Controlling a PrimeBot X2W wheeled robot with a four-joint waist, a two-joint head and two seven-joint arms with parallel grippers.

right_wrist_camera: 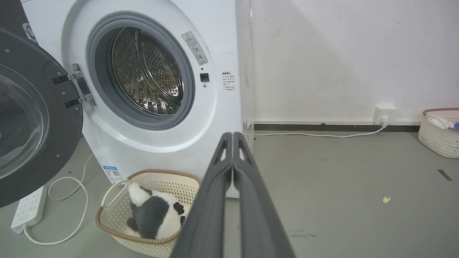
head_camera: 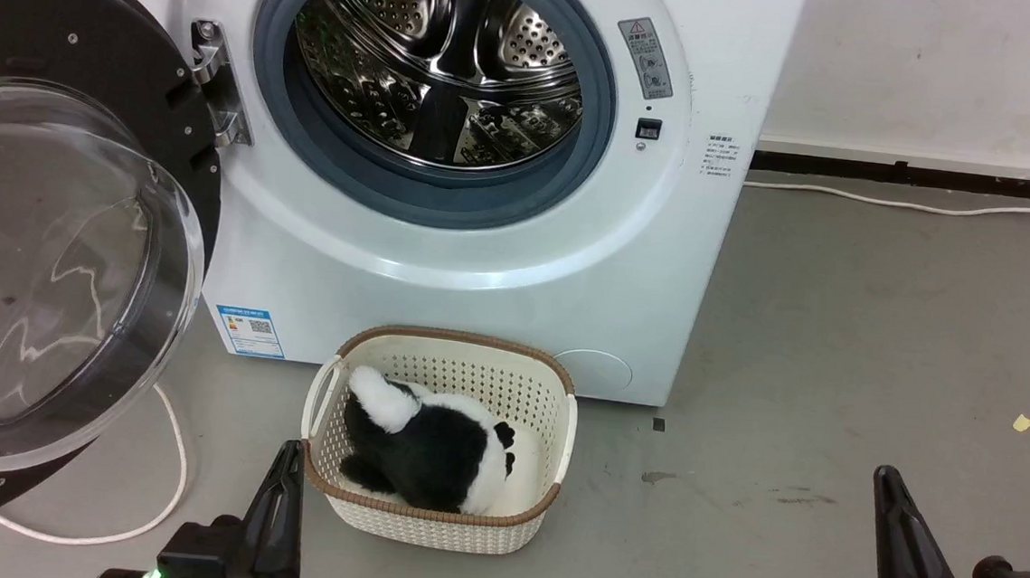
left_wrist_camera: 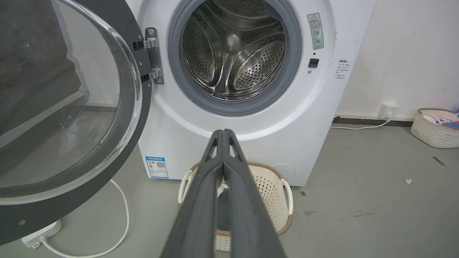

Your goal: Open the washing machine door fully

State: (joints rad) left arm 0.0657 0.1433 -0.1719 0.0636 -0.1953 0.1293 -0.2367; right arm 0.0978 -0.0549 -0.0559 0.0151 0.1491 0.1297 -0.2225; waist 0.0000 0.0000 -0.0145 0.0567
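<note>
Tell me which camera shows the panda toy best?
The head view: it looks down on the whole panda toy in the basket. The right wrist view shows it too, from the side. In the left wrist view the left gripper hides nearly all of it.

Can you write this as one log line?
door: open wide | left gripper: shut, empty | right gripper: shut, empty | basket: panda toy inside

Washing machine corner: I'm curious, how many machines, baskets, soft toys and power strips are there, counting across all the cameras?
Washing machine: 1
Baskets: 2, the front basket and the far basket
Plush panda: 1
Power strip: 1
Total: 5
</note>
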